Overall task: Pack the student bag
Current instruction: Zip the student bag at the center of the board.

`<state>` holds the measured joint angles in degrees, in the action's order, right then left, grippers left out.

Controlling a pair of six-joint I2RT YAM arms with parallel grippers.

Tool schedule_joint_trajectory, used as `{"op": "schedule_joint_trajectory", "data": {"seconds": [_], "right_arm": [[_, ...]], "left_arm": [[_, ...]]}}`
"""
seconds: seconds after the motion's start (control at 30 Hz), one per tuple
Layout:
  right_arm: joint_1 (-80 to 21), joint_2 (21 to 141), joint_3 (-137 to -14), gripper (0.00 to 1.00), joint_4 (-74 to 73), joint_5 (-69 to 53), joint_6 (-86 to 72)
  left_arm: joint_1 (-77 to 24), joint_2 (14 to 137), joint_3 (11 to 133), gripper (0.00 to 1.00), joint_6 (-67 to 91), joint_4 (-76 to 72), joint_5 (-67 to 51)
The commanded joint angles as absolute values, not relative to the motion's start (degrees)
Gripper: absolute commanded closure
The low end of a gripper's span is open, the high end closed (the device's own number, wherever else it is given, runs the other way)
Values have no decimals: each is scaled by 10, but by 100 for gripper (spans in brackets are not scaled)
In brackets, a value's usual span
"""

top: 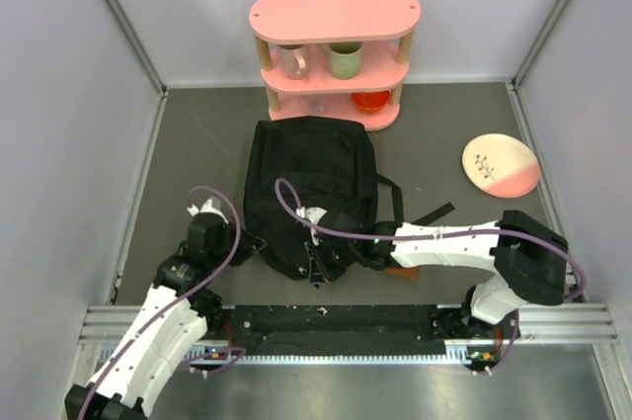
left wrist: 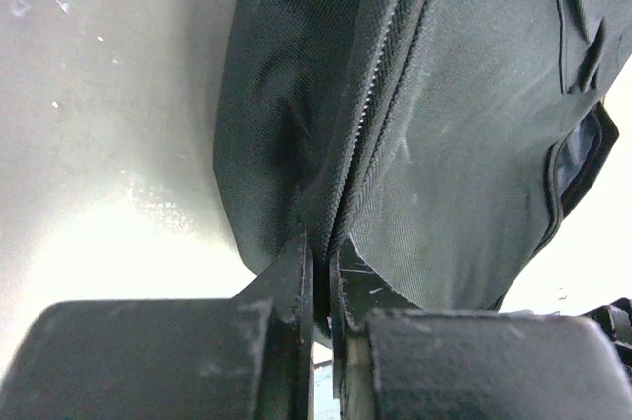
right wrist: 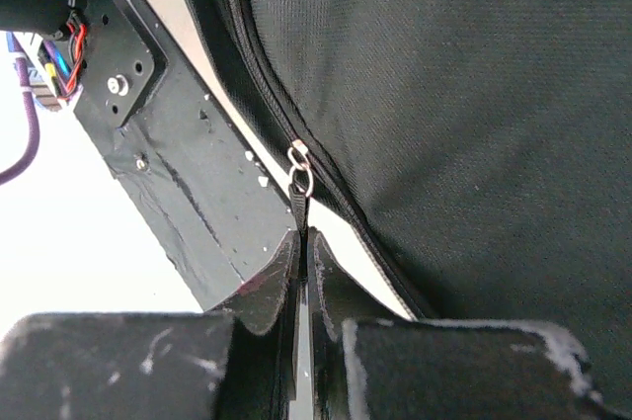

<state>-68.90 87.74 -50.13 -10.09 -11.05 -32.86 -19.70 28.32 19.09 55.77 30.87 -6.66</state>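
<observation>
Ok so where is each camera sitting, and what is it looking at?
Top camera: sits above and behind the arms, looks down at the table; shows both arms, the backpack, pink shelf and plate.
Left wrist camera: sits on the left arm, looks along the left gripper, shut on the backpack's zipper edge.
Right wrist camera: sits on the right arm, looks along the right gripper, shut on the zipper pull.
Shared: all three see the backpack.

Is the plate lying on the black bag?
No, the plate lies on the table, apart from the student bag.
</observation>
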Motion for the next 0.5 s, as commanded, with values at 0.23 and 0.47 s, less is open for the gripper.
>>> {"op": "schedule_joint_trajectory", "data": {"seconds": [0.23,0.47], "right_arm": [[-689,855,-515,100,-174,-125,-304],[-677,874,-541,100,-150,-132,-305]], "left_arm": [[-63,341,279,100,413,254,-99],[-33,374,307,95,379,273,-120]]}}
